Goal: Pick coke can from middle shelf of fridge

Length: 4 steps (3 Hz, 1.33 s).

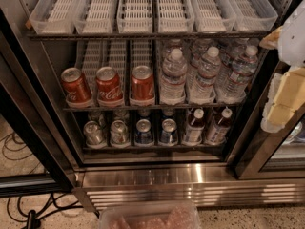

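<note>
Three red coke cans stand side by side at the left front of the middle shelf of the open fridge, each in a clear ribbed lane tray. The other two cans are to its left and to its right. My gripper, white and pale yellow, hangs at the right edge of the view in front of the fridge's right door frame. It is well to the right of the cans, at about their height, and touches nothing on the shelf.
Water bottles fill the right of the middle shelf. The top shelf holds empty clear trays. The lowest rack has silver cans, blue-and-silver cans and labelled bottles. A plastic tub sits at the bottom; cables lie at the left.
</note>
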{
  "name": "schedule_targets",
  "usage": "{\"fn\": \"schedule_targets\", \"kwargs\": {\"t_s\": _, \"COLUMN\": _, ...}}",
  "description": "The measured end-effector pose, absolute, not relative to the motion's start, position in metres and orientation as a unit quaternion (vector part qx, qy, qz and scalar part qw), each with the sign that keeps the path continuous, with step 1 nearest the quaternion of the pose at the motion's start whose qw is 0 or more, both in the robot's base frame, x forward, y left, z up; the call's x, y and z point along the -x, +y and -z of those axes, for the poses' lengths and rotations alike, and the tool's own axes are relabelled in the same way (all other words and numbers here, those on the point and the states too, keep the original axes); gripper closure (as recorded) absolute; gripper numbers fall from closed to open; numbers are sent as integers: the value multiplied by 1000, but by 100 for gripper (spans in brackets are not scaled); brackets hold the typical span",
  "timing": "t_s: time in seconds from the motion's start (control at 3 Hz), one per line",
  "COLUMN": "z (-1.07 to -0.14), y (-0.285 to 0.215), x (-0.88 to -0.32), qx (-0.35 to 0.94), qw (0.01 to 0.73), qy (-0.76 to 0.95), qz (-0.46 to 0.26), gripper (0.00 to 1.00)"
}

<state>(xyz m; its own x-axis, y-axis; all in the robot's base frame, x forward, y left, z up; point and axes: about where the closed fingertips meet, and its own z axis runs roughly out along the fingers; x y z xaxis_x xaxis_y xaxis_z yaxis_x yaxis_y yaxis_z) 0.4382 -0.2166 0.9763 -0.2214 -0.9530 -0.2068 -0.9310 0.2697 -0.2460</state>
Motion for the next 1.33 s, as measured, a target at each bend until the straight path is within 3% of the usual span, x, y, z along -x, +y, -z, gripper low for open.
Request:
{"fn": "schedule_targets", "kwargs": {"t_s": 0.67, "z": -957, "y": -203, "x": -433, "qx": 594, "qw": 175, "qy": 785, "qz": 3, "gripper": 0}}
{"fn": "schedule_targets", "kwargs": {"t_s": 1.33, "z": -907, "y": -125, "x": -416, "qx": 596, "qw": 229, "qy": 767, "qz": -62, "gripper": 0}}
